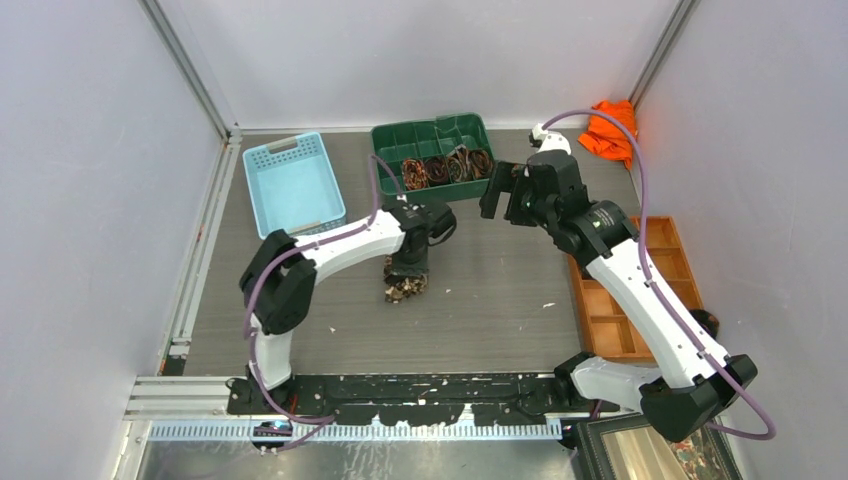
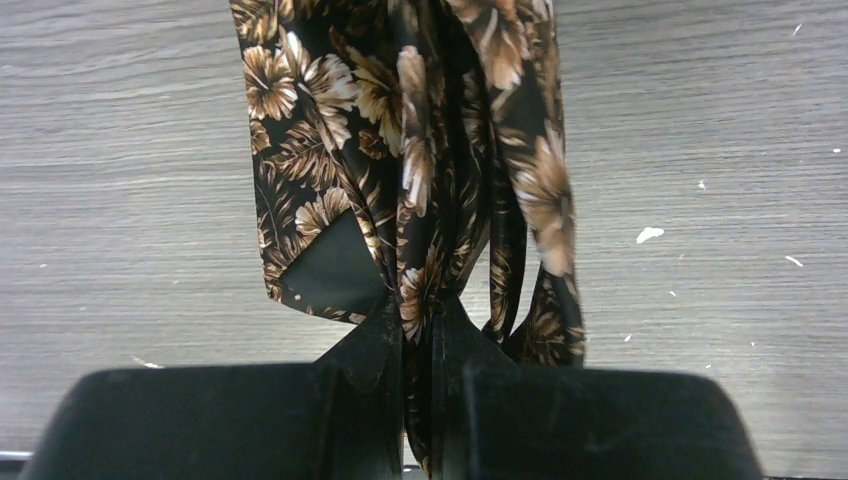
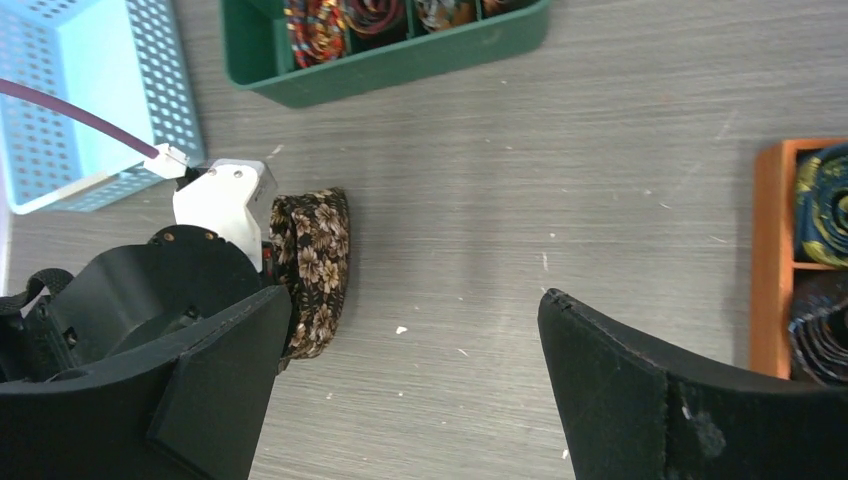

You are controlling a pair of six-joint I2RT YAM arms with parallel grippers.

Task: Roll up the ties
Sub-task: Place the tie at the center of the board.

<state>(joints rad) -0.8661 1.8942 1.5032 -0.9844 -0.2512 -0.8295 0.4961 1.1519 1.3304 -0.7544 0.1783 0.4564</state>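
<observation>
One tie [image 1: 405, 287], floral in brown, tan and black, is the piece in hand. It hangs bunched in loose folds from the left gripper [image 1: 409, 258] just left of centre in the top view. Its lower end seems to reach the table [image 1: 500, 300], though I cannot tell whether it rests there. In the left wrist view the jaws are pressed together on a gathered part of the fabric, pinching it near the bottom centre of the frame. That single pinch probably lets the cloth fall free so it can be laid out straight before rolling. The right gripper [image 1: 503, 192] hovers upper right of centre with jaws spread wide and nothing between them. It looks down on the hanging tie, seemingly ready to take an end. Behind, at upper centre, the green tray [image 1: 430, 133] has rolled coils [image 1: 447, 166] in its compartments, most likely the place for finished rolls. The wooden tray [image 1: 682, 258] at the right edge holds more ties [image 3: 822, 200], apparently already rolled up.
</observation>
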